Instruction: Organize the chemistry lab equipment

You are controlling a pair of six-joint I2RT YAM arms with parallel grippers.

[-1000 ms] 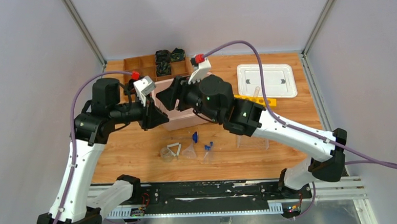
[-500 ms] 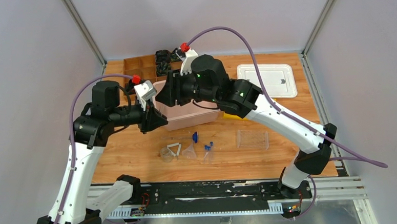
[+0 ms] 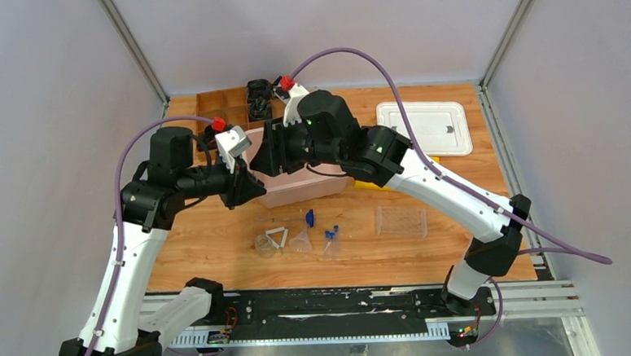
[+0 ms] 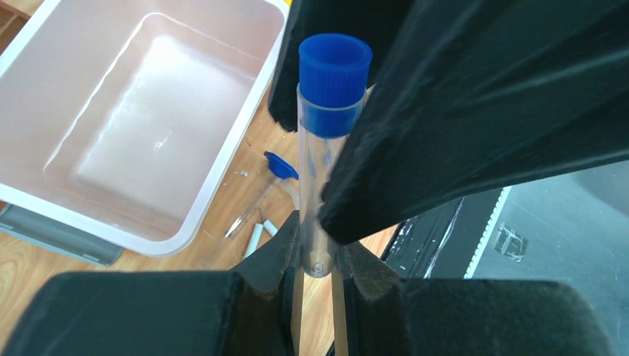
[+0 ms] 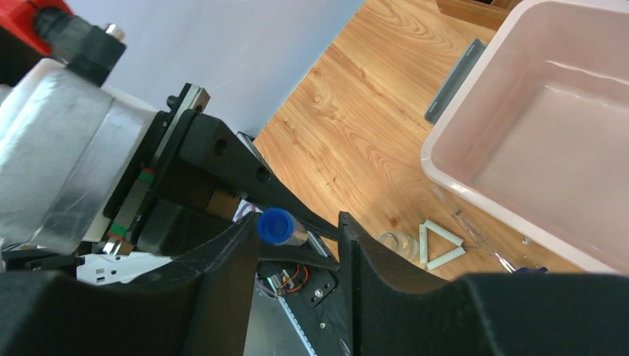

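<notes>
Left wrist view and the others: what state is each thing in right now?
Blue-capped clear plastic tube: capped, held by its bottom end.
Left gripper: shut on the tube.
Right gripper: open, fingers either side of the tube's top.
Large pink plastic bin: uncovered, empty.
Flat white lid: off the bin, lying apart.

A robotics test cell dressed as a lab bench: a wooden tabletop (image 3: 217, 232) is boxed in by plain grey panels (image 3: 40, 119) on aluminium posts (image 3: 130, 41), two cabled robot arms (image 3: 452, 195) are bolted to a black rail (image 3: 344, 311) at its near edge, and small chemistry ware lies about, such as a clear funnel (image 3: 302, 242) and a blue-capped tube (image 4: 326, 148)
</notes>
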